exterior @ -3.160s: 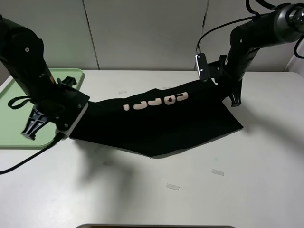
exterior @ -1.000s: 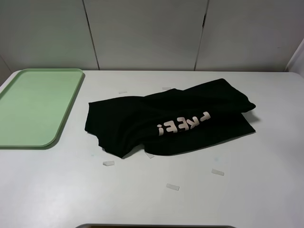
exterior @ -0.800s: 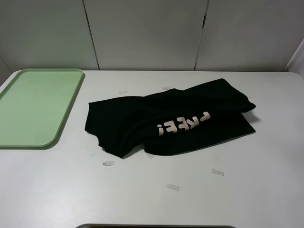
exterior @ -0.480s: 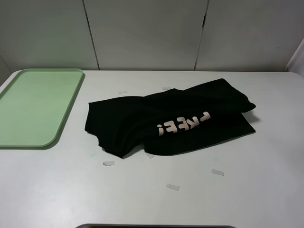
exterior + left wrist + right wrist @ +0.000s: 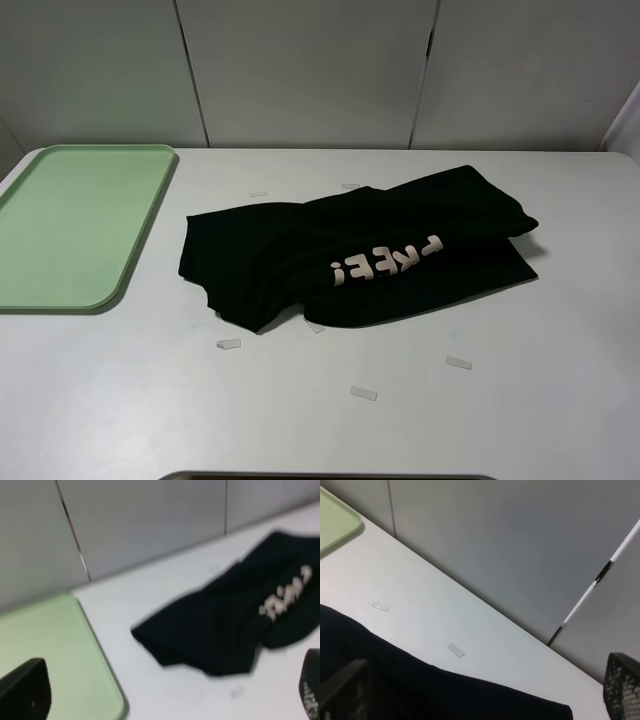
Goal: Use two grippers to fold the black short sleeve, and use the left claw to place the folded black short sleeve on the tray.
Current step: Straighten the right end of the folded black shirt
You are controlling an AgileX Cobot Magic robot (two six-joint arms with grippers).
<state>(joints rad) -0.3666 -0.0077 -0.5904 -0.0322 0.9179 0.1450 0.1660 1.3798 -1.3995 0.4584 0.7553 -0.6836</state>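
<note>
A: Where is the black short sleeve (image 5: pixel 350 255)?

B: It's on the white bench (image 5: pixel 300 430), loosely folded over itself with its pale letters facing up. It lies to the right of the tray (image 5: pixel 70 225), well apart from it.

A: And the claws?

B: The left claw (image 5: pixel 167 692) is released, its jaws spread wide with nothing between them. The tray's corner and the shirt show below it. The right claw (image 5: pixel 485 690) is released too, gaping above the shirt's edge and gripping nothing.
</note>
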